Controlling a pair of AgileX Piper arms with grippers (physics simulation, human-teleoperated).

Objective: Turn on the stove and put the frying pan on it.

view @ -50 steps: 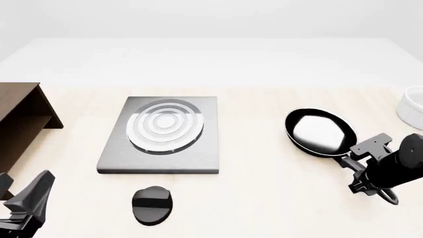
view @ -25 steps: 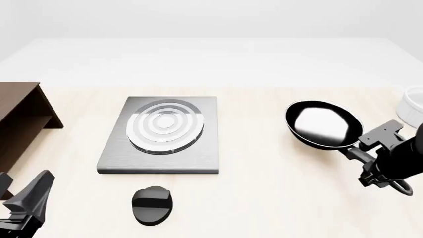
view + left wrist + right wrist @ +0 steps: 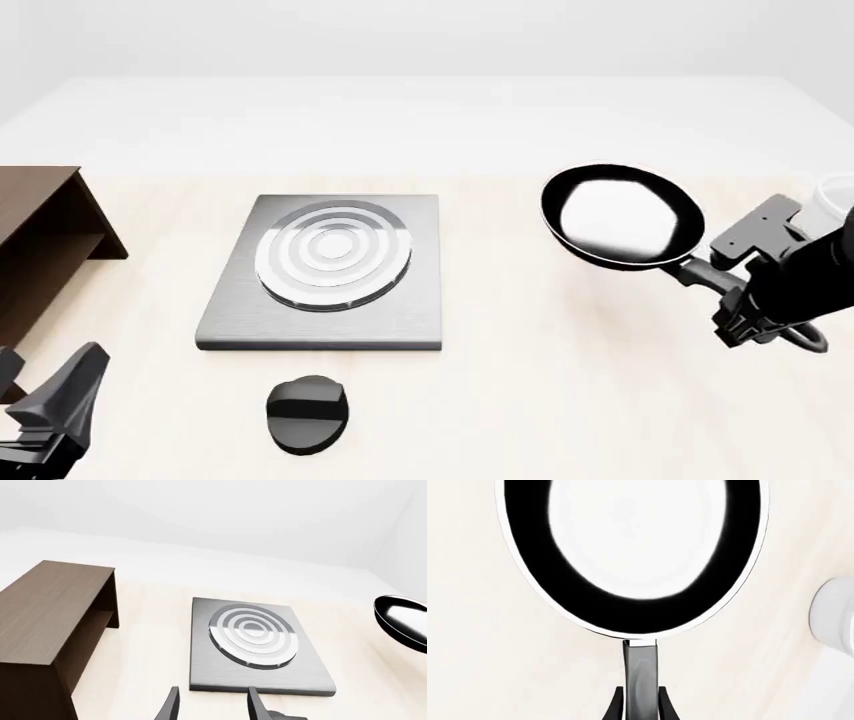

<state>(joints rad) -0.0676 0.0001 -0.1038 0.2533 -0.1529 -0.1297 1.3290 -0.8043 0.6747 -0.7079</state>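
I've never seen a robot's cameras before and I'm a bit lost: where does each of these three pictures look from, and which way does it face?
Front view: above and behind the arms, facing forward and down at the table; both hands show, left hand, right hand.
Left wrist view: behind the left hand, facing stove and wooden shelf; open fingers show.
Right wrist view: behind the right hand, shut on the frying pan handle.
Shared: all three show the pan.
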